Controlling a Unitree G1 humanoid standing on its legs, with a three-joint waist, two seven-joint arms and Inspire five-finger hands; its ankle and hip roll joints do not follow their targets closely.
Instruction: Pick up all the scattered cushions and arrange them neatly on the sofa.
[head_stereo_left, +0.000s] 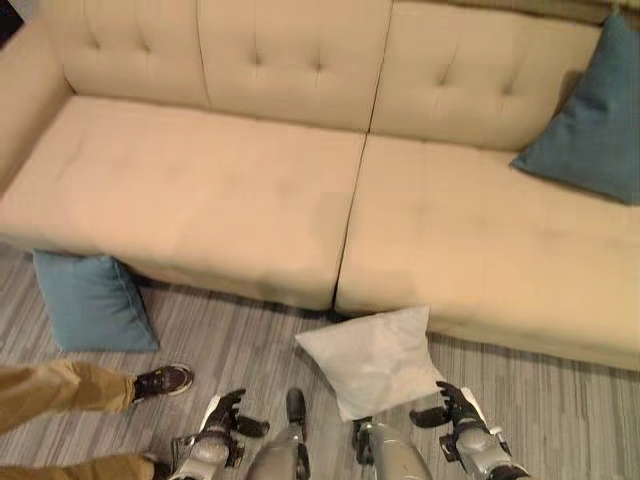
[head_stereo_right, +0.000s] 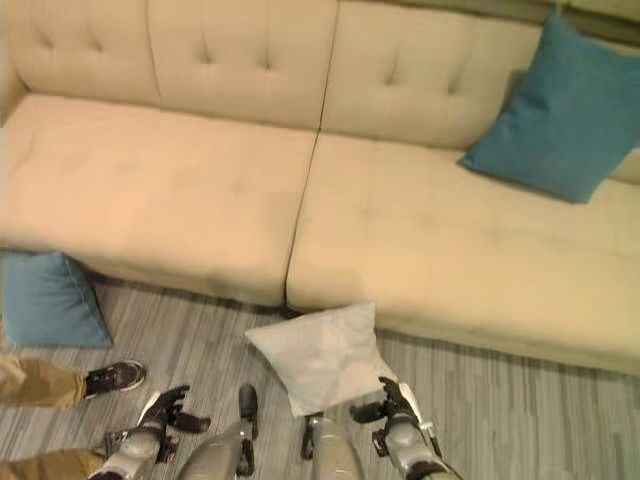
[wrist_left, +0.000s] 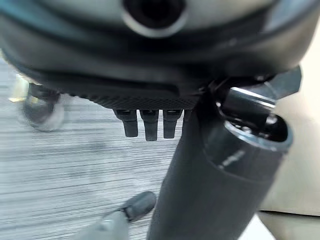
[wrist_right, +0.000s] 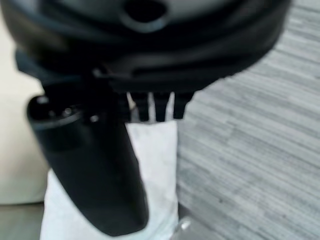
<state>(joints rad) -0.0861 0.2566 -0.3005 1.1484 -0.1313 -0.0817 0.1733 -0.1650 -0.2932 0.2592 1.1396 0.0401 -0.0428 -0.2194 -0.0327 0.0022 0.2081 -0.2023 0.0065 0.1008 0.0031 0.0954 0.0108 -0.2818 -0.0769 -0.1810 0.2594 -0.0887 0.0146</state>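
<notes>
A white cushion (head_stereo_left: 375, 358) lies on the floor against the front of the beige sofa (head_stereo_left: 240, 190). A teal cushion (head_stereo_left: 92, 300) leans on the floor under the sofa's left end. Another teal cushion (head_stereo_right: 560, 115) stands against the backrest at the sofa's right end. My right hand (head_stereo_left: 456, 410) hovers just right of the white cushion's near corner, fingers relaxed and holding nothing; the white cushion (wrist_right: 160, 150) lies past its fingers. My left hand (head_stereo_left: 222, 412) hangs open low over the floor, left of the white cushion.
A person's legs in tan trousers with a dark shoe (head_stereo_left: 162, 380) stand on the striped grey floor (head_stereo_left: 560, 410) at the lower left, close to my left hand. The sofa seat is wide and bare on its left and middle.
</notes>
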